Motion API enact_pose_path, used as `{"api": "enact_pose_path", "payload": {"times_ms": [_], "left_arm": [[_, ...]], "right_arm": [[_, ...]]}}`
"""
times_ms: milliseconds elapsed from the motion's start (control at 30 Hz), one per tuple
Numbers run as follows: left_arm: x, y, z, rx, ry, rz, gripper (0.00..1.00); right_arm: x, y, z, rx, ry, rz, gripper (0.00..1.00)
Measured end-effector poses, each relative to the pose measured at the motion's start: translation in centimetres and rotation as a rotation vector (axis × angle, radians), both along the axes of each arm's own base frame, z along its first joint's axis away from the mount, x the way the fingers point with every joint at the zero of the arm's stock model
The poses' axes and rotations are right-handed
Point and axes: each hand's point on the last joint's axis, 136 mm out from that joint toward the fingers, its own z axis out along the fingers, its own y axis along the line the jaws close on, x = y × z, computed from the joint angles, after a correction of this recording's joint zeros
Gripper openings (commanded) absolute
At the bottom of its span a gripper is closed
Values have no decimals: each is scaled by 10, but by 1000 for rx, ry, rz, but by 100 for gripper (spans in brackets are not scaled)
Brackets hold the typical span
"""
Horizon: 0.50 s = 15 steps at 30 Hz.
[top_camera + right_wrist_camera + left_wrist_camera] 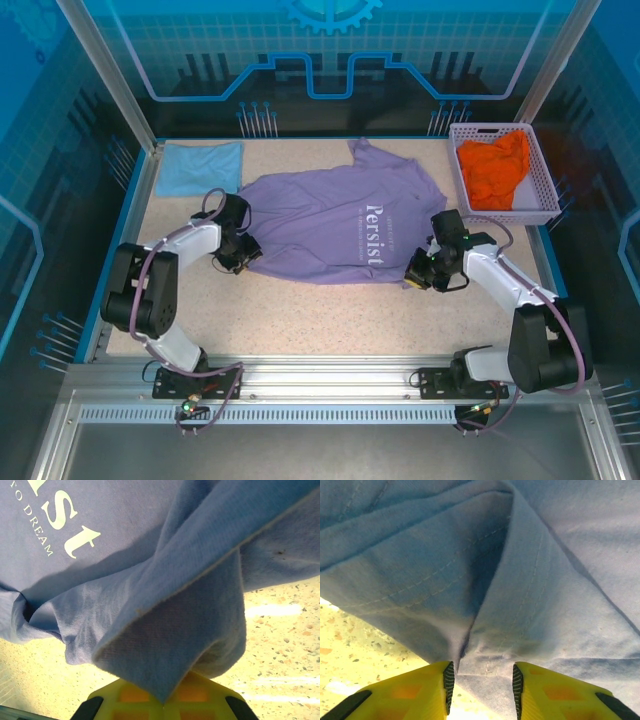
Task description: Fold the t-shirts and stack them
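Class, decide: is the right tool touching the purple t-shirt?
Touching: the right wrist view shows a fold of the purple t-shirt pinched in the shut right tool.

The left arm (195,238) and right arm (495,272) share one build: white, rounded links between chunky black joint housings. A greyish-purple cable (148,272) loops loosely along each arm, from base to wrist. Each arm sits on a flat black base plate (182,380) with thin wires trailing off it. The left end effector (238,262) and right end effector (415,278) look black from above. Up close, the fingers (420,692) are bright yellow plastic with orange-tinted recesses, black ribbed pads (449,680) on the inner faces and black trim at the outer edges.
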Motion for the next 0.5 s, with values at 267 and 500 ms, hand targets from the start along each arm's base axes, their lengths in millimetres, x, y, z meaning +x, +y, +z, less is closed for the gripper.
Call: {"api": "enact_pose_path", "payload": {"times_ms": [267, 500], "left_arm": [[-3, 2, -9, 13, 35, 1, 35], [0, 1, -10, 14, 40, 1, 30]], "right_arm": [[1, 1, -1, 5, 0, 3, 0], [2, 3, -1, 8, -5, 6, 0]]}}
